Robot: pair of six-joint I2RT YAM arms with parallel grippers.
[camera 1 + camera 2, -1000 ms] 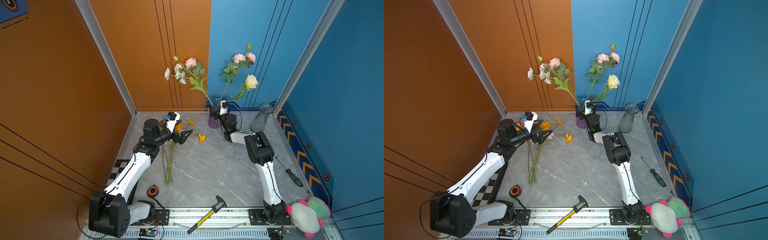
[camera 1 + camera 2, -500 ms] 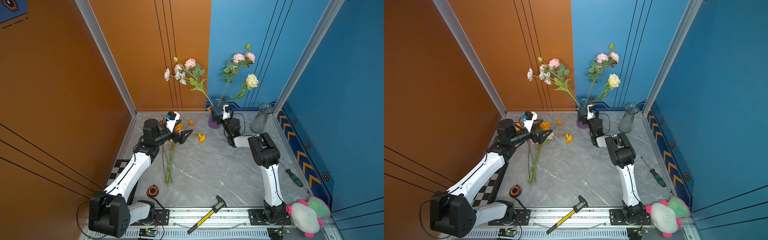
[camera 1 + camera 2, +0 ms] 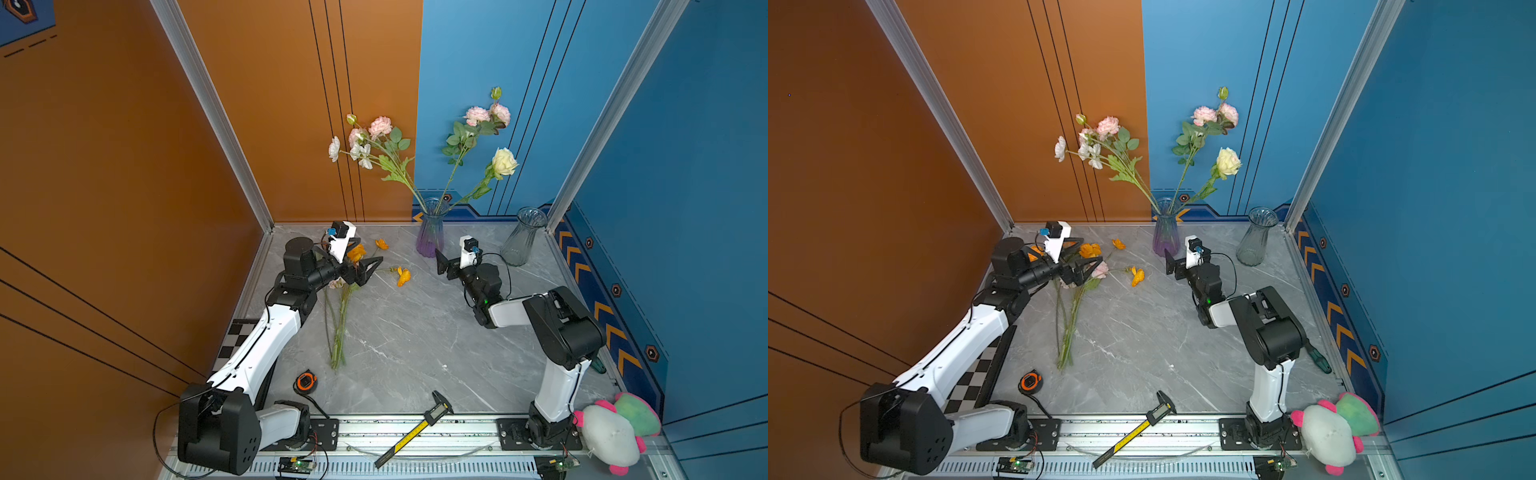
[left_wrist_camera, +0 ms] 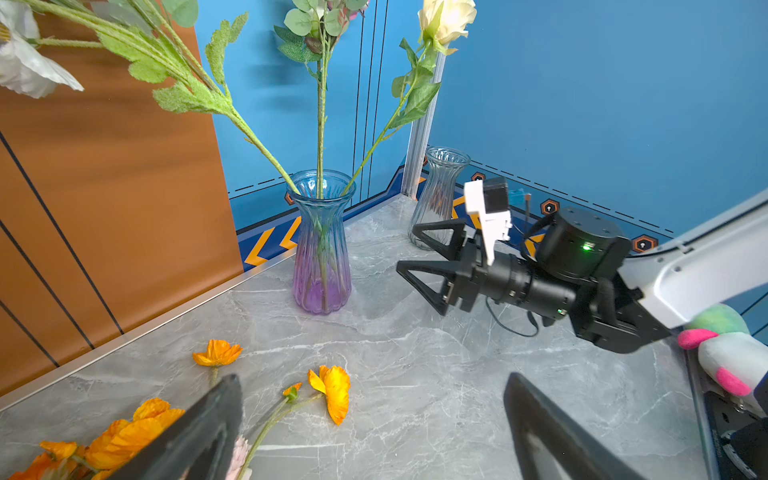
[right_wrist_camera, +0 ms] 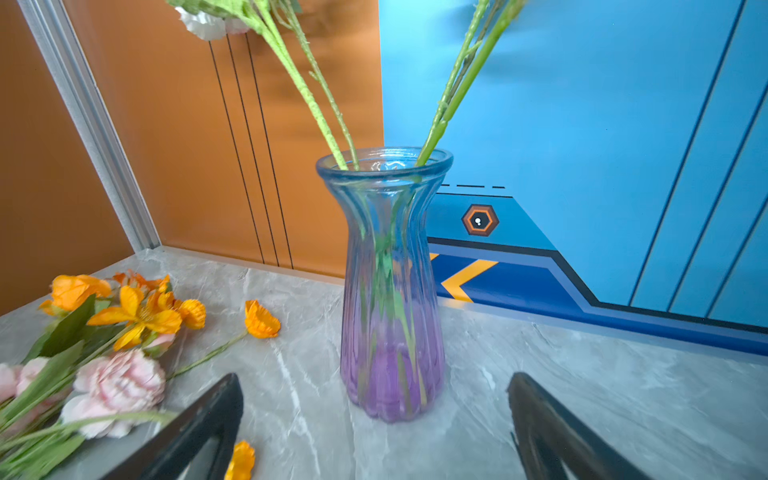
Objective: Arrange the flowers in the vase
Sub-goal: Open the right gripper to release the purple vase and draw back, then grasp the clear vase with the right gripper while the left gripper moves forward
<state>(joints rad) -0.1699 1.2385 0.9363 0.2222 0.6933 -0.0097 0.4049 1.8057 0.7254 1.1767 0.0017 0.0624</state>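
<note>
**Both my tools stand open, some flowers in the vase and some on the table**

My left tool has its jaws spread wide with an orange bloom on the table in view between them. It hangs over the bloom end of the loose flowers. Orange petals show under one finger in the left wrist view, but I cannot tell whether it touches them. My right tool is also wide apart and grips nothing. It points at the vase from close by without touching it, and its two fingers frame the vase in the right wrist view.

The loose flowers lie flat on the table in a bunch on my left side. Their green stems run toward the front rail, and their orange and pale pink blooms lie under and around my left tool. A few orange blooms are scattered between that bunch and the vase.

The vase is ribbed glass, blue at the rim and purple at the foot. It stands upright near the back wall and holds tall stems with pink, white and cream blooms that fan out above it. A clear glass vase stands empty near the back right corner.

Along the front edge lie a tape measure and a yellow caliper. A plush toy sits at the right corner, and a screwdriver lies behind my right arm
</note>
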